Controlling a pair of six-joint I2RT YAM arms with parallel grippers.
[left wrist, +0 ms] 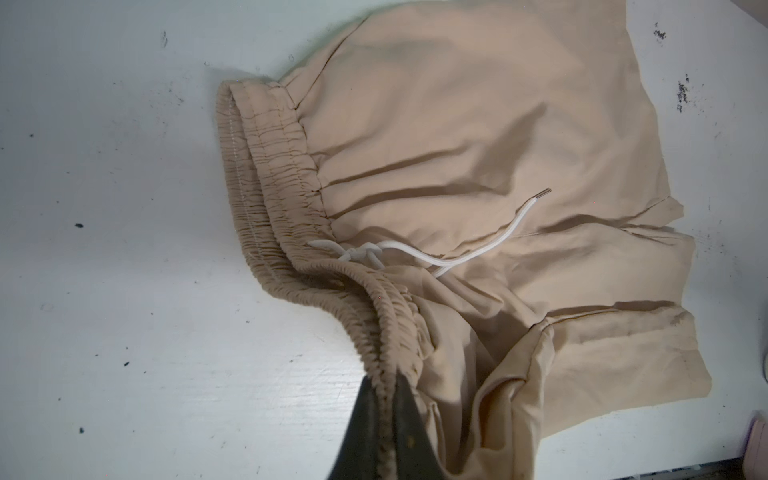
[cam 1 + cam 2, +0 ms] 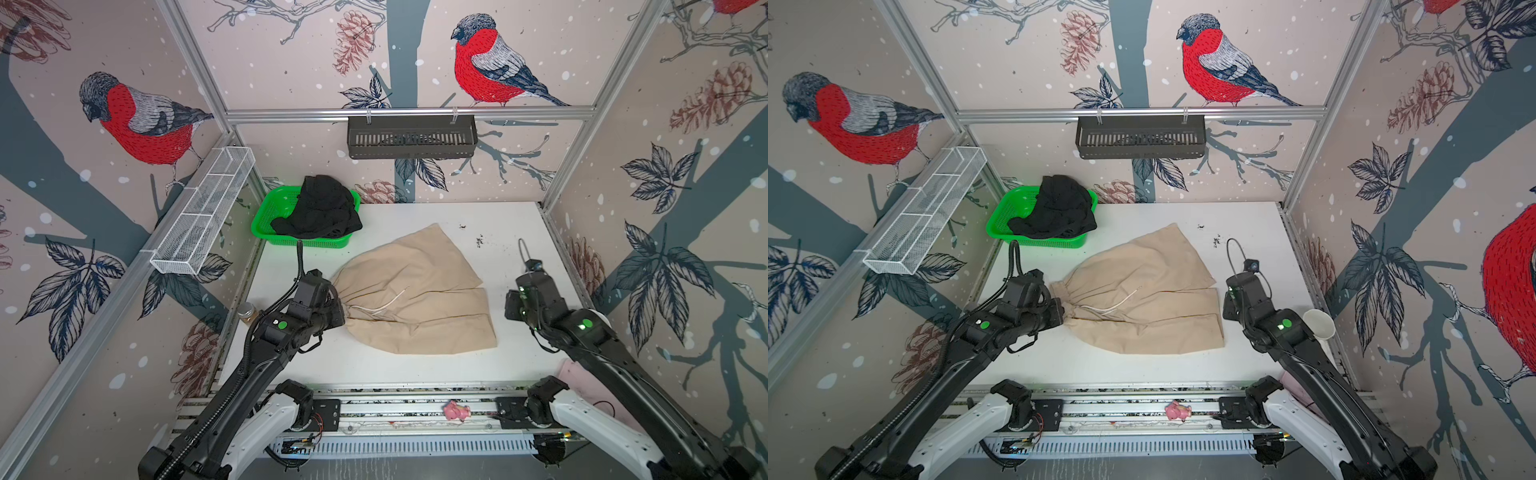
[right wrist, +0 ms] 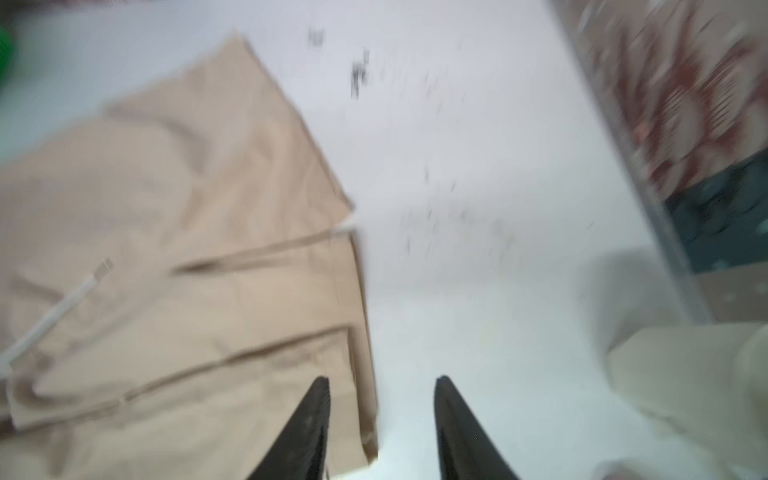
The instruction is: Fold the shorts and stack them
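Observation:
The beige shorts [image 2: 415,299] [image 2: 1142,299] lie spread on the white table, waistband to the left and legs to the right, with a white drawstring [image 1: 478,249] on top. My left gripper [image 2: 343,309] [image 1: 384,380] is shut on the gathered waistband [image 1: 266,178], lifting that edge a little. My right gripper [image 2: 510,306] [image 3: 382,380] is open well above the table, to the right of the leg hems [image 3: 361,332], with nothing between its fingers. The right wrist view is blurred. The black shorts [image 2: 320,208] [image 2: 1059,208] sit crumpled in the green basket [image 2: 266,216] at the back left.
A white wire basket [image 2: 203,212] hangs on the left wall and a dark slotted basket [image 2: 411,137] on the back rail. A small jar [image 2: 246,311] stands at the table's left edge, a white cup [image 2: 1318,324] at its right. A pink toy [image 2: 456,411] lies on the front rail.

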